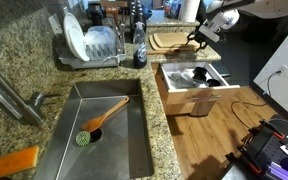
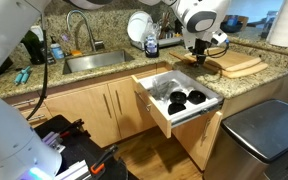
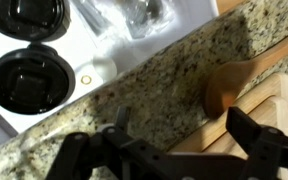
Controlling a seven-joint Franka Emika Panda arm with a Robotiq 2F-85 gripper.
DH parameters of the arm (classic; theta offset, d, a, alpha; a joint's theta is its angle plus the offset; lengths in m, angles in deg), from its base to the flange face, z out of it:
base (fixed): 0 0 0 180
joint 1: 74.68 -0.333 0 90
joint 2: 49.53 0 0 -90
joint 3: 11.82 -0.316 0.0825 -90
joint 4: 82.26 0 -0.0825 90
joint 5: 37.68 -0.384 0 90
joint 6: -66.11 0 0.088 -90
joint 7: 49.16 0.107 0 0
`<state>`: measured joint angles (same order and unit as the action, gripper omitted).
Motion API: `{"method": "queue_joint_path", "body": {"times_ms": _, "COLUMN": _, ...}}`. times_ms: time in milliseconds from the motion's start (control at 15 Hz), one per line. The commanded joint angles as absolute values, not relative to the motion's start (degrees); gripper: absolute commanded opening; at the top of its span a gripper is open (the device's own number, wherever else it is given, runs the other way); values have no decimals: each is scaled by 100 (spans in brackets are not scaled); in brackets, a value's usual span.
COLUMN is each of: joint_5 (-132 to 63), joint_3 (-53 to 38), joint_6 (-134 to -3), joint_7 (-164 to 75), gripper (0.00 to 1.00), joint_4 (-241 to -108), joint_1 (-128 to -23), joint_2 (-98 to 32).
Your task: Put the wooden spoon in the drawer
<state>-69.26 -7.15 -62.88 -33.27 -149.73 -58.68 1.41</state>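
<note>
The wooden spoon [image 3: 232,88] lies on the granite counter, its bowl against the edge of a wooden cutting board [image 3: 274,115] and its handle running to the upper right. My gripper [image 3: 184,132] is open and empty, hovering just above the counter and board edge, with the spoon's bowl close to one finger. In both exterior views the gripper [image 1: 199,38] [image 2: 198,52] hangs over the counter behind the open drawer [image 1: 189,100] [image 2: 152,108]. The drawer's white lining [image 3: 79,38] holds dark round utensils. I can make out the spoon in the exterior views.
A sink [image 1: 134,140] holds a wooden spoon and a round green scrubber. An orange sponge [image 1: 14,160], a dish rack [image 1: 89,45] with plates and a dark bottle [image 1: 139,45] stand around it. A grey bin [image 2: 259,135] stands beside the cabinets.
</note>
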Motion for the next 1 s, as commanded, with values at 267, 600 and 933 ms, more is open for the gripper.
{"method": "queue_joint_path", "body": {"times_ms": 267, "joint_5": -6817, "joint_3": -1072, "joint_6": -6824, "joint_7": -3750, "gripper": 100, "joint_4": -14862, "joint_1": -5679, "joint_2": 342}}
{"method": "queue_joint_path", "body": {"times_ms": 600, "joint_5": -6934, "joint_3": -1624, "joint_6": -7410, "joint_7": -4354, "gripper": 100, "joint_4": -14543, "joint_1": -5611, "joint_2": 789}}
{"method": "queue_joint_path", "body": {"times_ms": 933, "joint_5": -6808, "joint_3": -1650, "joint_6": -7381, "joint_7": -4120, "gripper": 100, "joint_4": -14602, "joint_1": -5677, "joint_2": 814}}
